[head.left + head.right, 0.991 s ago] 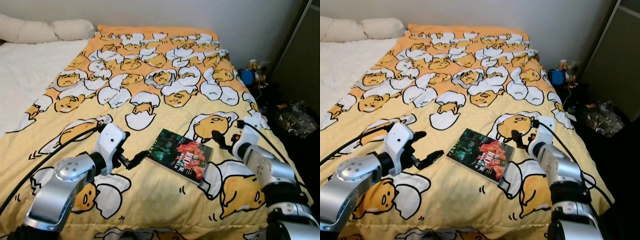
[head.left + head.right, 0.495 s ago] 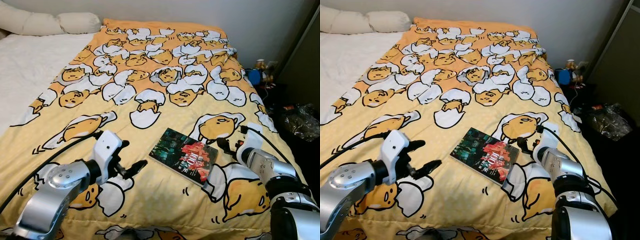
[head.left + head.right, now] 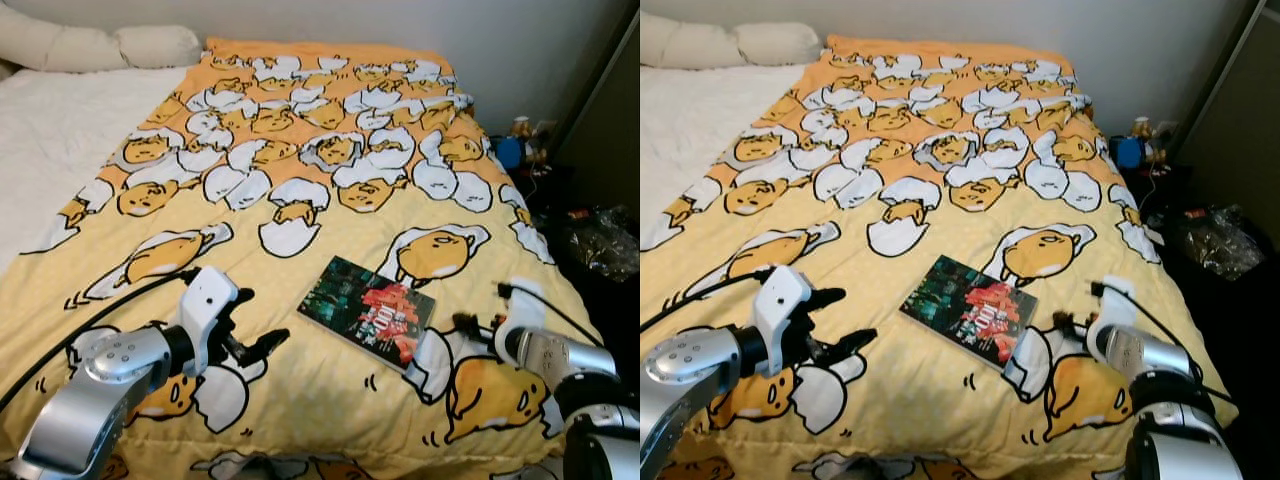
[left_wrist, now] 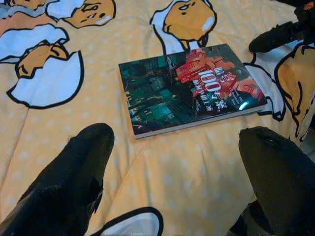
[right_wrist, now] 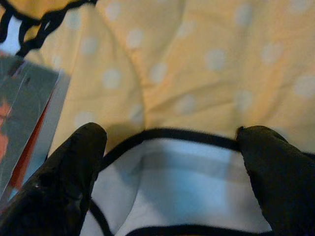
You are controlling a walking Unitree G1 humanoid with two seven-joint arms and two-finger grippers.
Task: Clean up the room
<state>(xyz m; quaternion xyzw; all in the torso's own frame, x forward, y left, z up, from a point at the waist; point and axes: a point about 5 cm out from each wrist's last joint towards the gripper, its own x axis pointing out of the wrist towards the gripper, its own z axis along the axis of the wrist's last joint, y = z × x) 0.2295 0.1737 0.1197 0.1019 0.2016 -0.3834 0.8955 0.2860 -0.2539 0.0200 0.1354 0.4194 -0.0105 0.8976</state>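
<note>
Near the foot edge of the bed (image 3: pixel 60 140), the left gripper (image 3: pixel 262 346) hovers low over the duvet (image 3: pixel 330 150), fingers spread and empty. The right gripper (image 3: pixel 470 324) sits by the right edge, fingers apart, pressed to the duvet. Between them the book (image 3: pixel 368 311) lies flat, just beside the right gripper. Pillows (image 3: pixel 100 45) rest at the far head edge.

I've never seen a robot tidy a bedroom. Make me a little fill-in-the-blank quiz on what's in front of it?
1. The book lies flat on the yellow ____.
2. The book lies ____ the left gripper and the right gripper.
3. Both grippers have their fingers ____.
4. The pillows at the head of the bed are ____ in colour.

Missing words: blanket; between; open; white
</note>
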